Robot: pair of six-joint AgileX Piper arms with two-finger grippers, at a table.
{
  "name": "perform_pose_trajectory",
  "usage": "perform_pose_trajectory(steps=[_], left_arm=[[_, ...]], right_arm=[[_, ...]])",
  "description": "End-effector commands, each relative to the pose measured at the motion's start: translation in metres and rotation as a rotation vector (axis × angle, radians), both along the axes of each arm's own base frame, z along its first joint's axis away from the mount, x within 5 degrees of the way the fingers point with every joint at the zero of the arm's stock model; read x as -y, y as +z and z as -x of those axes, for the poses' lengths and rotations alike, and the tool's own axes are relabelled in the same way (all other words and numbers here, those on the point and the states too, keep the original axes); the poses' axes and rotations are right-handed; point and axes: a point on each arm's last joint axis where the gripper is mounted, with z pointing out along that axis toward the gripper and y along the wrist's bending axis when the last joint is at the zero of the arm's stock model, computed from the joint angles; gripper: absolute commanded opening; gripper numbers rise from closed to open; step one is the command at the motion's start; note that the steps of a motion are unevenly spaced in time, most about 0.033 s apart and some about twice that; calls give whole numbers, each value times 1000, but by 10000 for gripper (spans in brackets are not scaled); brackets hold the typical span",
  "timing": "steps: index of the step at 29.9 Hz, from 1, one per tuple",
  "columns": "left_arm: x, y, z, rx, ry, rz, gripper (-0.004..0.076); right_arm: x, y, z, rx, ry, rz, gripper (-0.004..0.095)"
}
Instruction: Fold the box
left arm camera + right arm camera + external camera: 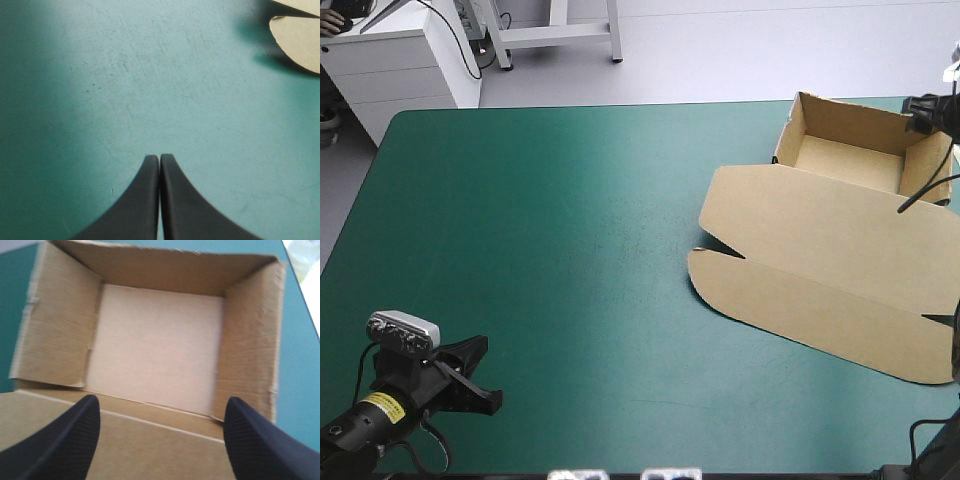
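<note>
The box [840,240] lies far right on the teal-green cover [550,250], tray walls raised, lid flat on the near side. My right gripper [160,405] hovers spread over the hinge crease; I'd check each wall is tucked squarely. My left gripper [160,157] is pinched together, near left.

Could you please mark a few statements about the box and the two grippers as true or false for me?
1. The box has its walls raised. True.
2. Its lid is folded over the top. False: the lid lies flat on the table.
3. The left gripper is shut. True.
4. The left gripper holds the box. False: it is over the bare teal-green cover, apart from the box.
5. The right gripper is shut. False: the right gripper is open, above the box.
</note>
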Motion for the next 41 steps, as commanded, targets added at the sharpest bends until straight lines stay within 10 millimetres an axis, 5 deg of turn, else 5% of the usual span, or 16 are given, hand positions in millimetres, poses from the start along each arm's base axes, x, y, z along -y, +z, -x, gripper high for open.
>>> perform_pose_trajectory(steps=[1, 9, 16, 22, 28, 37, 41], left_arm=[[1, 14, -4, 83, 8, 47, -8], [1, 14, -4, 84, 9, 44, -8], [1, 13, -3, 73, 9, 41, -8], [1, 13, -3, 68, 9, 38, -8], [1, 11, -6, 96, 18, 42, -8], [5, -29, -11, 17, 34, 101, -8], [6, -27, -8, 43, 12, 118, -8]], right_arm=[[-46, 58, 37, 161, 117, 13, 528], [-169, 49, 78, 142, 539, 61, 130], [-218, 25, 120, 94, 734, 127, 35], [-209, 3, 162, 188, 736, 154, 35], [-190, -40, 208, 276, 685, 200, 35], [-173, -85, 254, 392, 642, 216, 35], [-166, -104, 276, 450, 619, 211, 32]])
